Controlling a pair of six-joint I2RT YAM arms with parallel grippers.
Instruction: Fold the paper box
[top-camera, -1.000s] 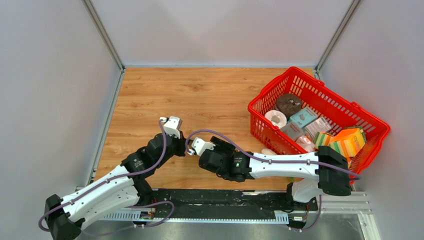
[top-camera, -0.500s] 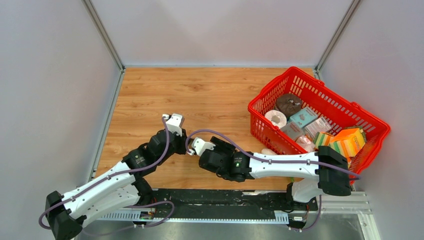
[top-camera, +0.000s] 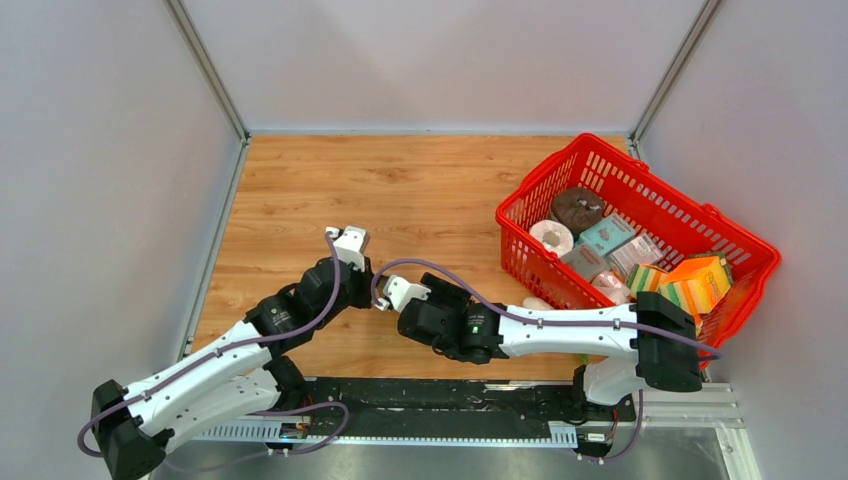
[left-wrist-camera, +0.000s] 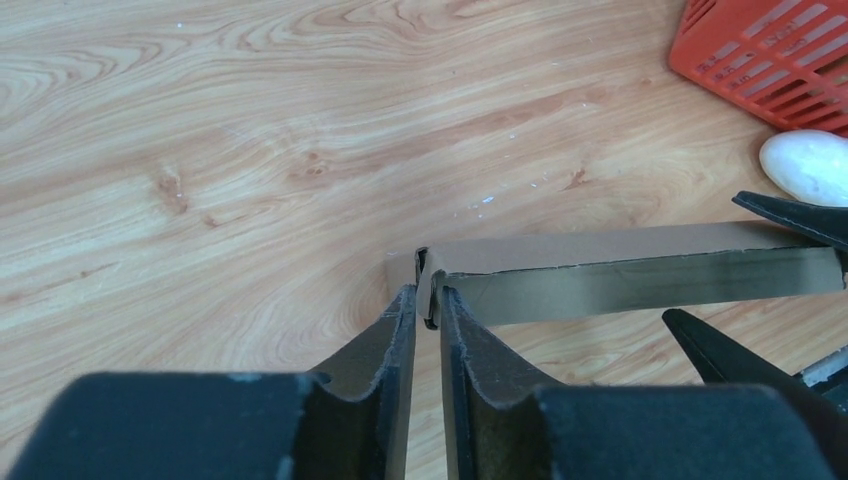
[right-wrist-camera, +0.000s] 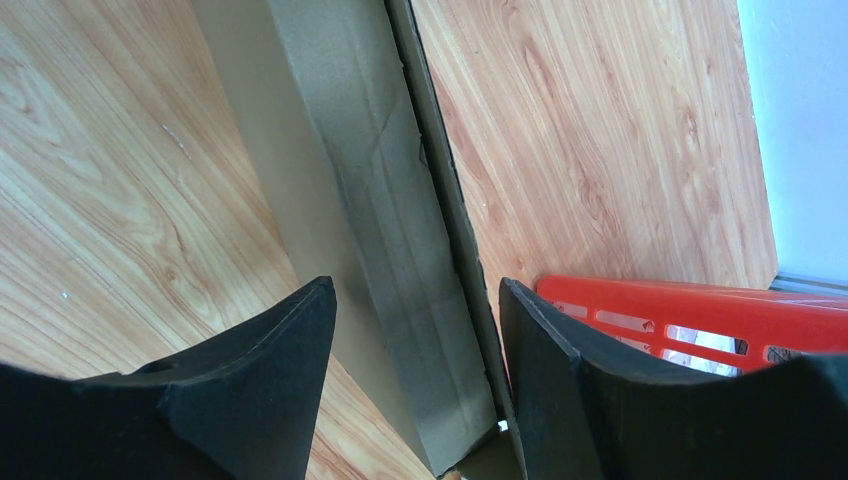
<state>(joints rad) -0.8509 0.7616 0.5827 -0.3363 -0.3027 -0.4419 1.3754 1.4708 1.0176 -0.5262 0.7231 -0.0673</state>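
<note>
On the wood-grain table (top-camera: 400, 190), just off the near corner of the red plastic basket (top-camera: 640, 170), two end effectors meet at a plain brown paper box (left-wrist-camera: 620, 275), long, low and matte, with sharply creased edges. The overhead view loses the box under the black wrists, but it alone shows the basket's lattice walls packed with assorted packets. The left wrist view shows the left end effector (left-wrist-camera: 428, 298) nearly closed around a thin flap at the box end farthest from the basket; whether it pinches cannot be told. The right wrist view shows the right end effector (right-wrist-camera: 415, 287) spread wide astride the box's long sides, nearer the basket; firm contact is unclear. A smooth white oval (left-wrist-camera: 810, 165) lies beside the basket.
</note>
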